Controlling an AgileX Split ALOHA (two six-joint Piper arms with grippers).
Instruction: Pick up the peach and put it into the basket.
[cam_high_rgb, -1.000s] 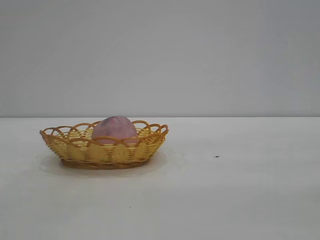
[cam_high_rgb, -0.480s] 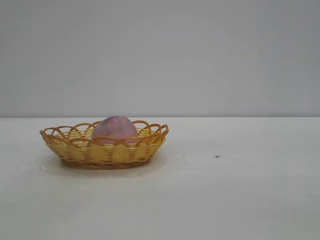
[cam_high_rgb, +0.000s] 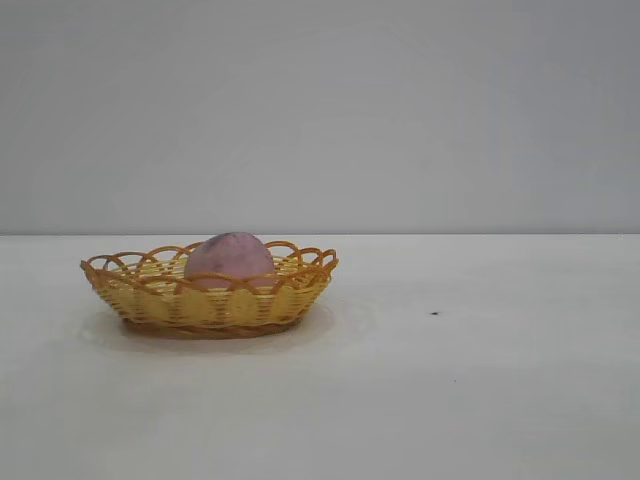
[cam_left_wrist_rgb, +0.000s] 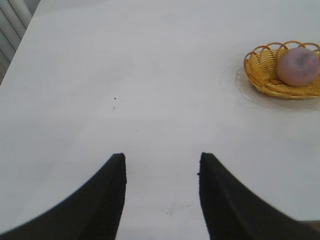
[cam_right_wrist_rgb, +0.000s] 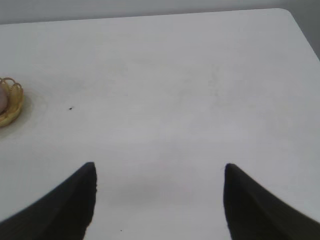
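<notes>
Both pincers hang open and empty above bare bench, the left pincer (cam_left_wrist_rgb: 161, 172) and the right pincer (cam_right_wrist_rgb: 159, 182) each well apart from the basket (cam_high_rgb: 210, 305); wide clear surface lies around them, with a rounded bench (cam_right_wrist_rgb: 200, 75) corner far off in the right wrist view. The peach (cam_high_rgb: 229, 259) sits inside the basket; the basket's long axis runs side to side in the exterior view, and the peach's domed top rises above the looped rim.

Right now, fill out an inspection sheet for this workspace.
Surface: white table, one small dark speck.
Job's things: dusty pink rounded peach lies inside the shallow yellow-tan woven wicker basket.
Clutter: nothing seen.
Grippers: left gripper open, empty, above bare table away from the basket; right gripper open wider, empty, also far off.
Cables: nothing seen.
Surroundings: plain grey wall.
</notes>
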